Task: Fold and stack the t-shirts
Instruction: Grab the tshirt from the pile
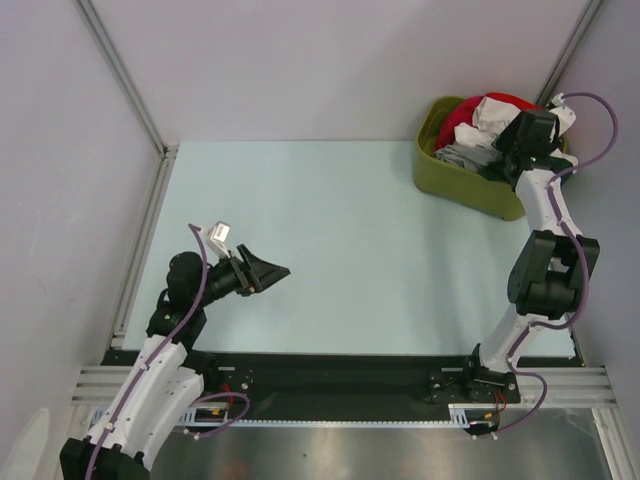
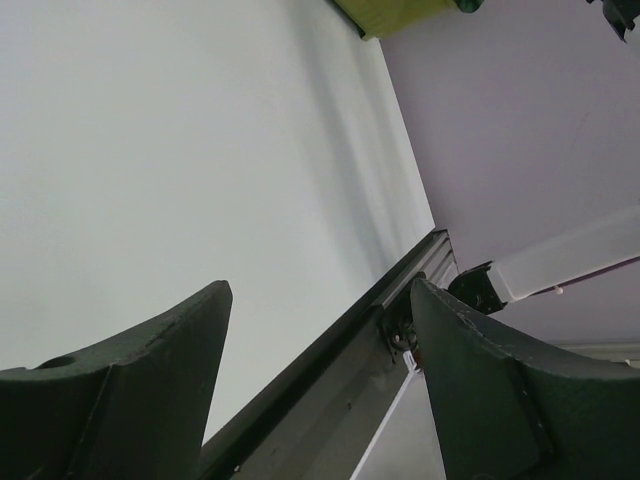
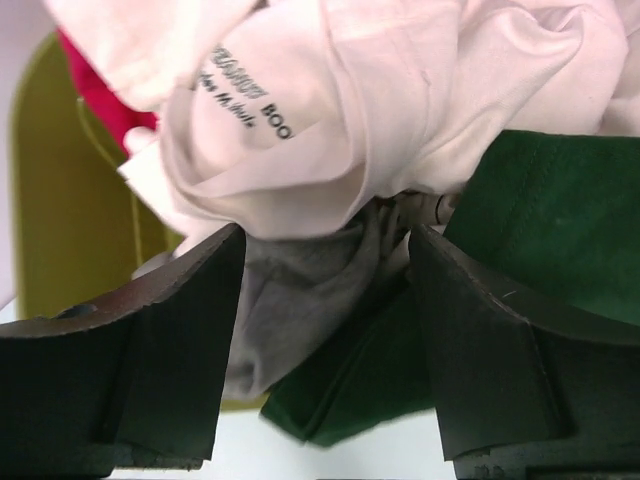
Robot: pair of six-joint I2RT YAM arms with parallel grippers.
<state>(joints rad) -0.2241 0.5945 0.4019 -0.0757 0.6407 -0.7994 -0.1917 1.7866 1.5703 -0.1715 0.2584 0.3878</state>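
hovering over the tub [image 1: 466, 190], the right gripper [image 3: 325, 240] straddles the bunched t-shirts [image 3: 330, 110], jaws wide, likely to pinch one, while the left gripper [image 2: 320, 288] hangs spread and empty.

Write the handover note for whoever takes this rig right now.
Left gripper: open, empty, above the table, left side.
Right gripper: open, above the olive-green tub at the far right; grey garment shows between the jaws, no visible grip.
T-shirts: cream-white lettered t-shirt and dark green t-shirt crumpled in the tub, beside a red garment.
Done: nothing folded or stacked.
Left: pull each out, fold, stack.
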